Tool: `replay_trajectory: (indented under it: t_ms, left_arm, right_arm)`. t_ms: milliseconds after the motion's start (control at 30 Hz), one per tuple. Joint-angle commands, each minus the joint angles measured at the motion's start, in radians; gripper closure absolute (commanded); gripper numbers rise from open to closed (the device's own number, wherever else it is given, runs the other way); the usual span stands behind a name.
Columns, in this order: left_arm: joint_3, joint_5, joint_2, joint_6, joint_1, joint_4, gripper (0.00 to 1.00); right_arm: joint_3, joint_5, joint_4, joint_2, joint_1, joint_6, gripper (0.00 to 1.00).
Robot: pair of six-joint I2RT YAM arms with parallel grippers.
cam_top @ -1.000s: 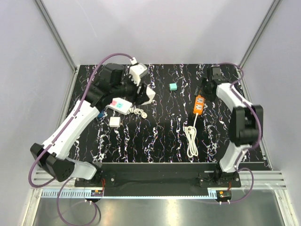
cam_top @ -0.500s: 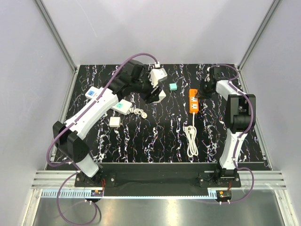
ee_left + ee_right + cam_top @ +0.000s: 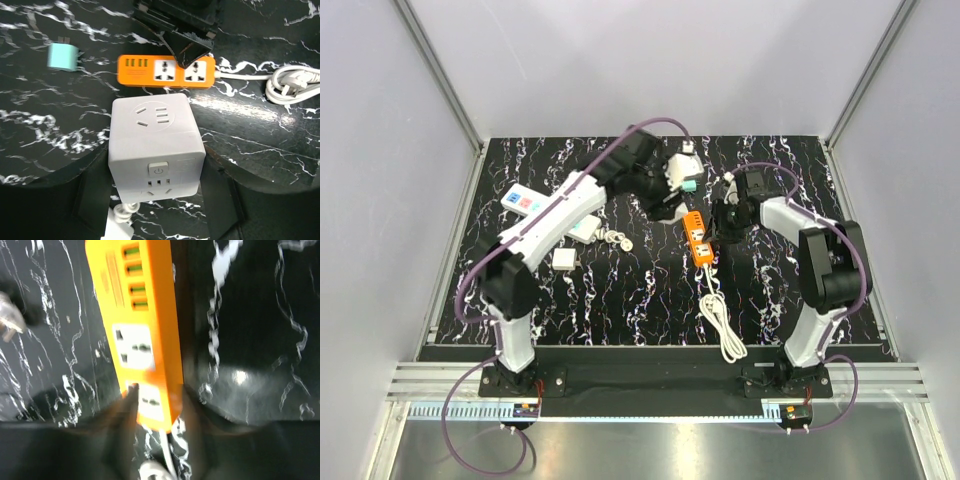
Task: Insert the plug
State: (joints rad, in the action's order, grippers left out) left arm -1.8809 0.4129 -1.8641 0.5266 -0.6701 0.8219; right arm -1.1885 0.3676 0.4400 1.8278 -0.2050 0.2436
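Left claw [image 3: 156, 195] closed on plug [image 3: 156, 142], sockets facing up, held over tabletop [image 3: 260, 140] just beside orange strip [image 3: 145, 72]. Right claw [image 3: 156, 412] opening at strip's cord end; strip lies flat.

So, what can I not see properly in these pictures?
- Pins of the plug: in the left wrist view they are hidden behind the plug's own body.
- Right gripper: in the right wrist view it is blurred by motion, so its contact with the orange power strip is unclear there.
- White cord: in the left wrist view it is cut off by the right edge.
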Motion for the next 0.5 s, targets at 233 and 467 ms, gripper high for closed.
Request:
replay_trajectory:
  t_ms: [233,467]
  left_arm:
    - [-0.369,-0.060,-0.268,0.017,-0.095,0.243,1.00]
    - [-0.508,-0.080,-0.409,-0.039,-0.103,0.292,1.00]
  right_arm:
    - [0.036,-0.180,0.057,-0.367,0.042,0.180,0.44]
    - [0.165,-0.269,0.042,-0.528,0.153,0.204,0.44]
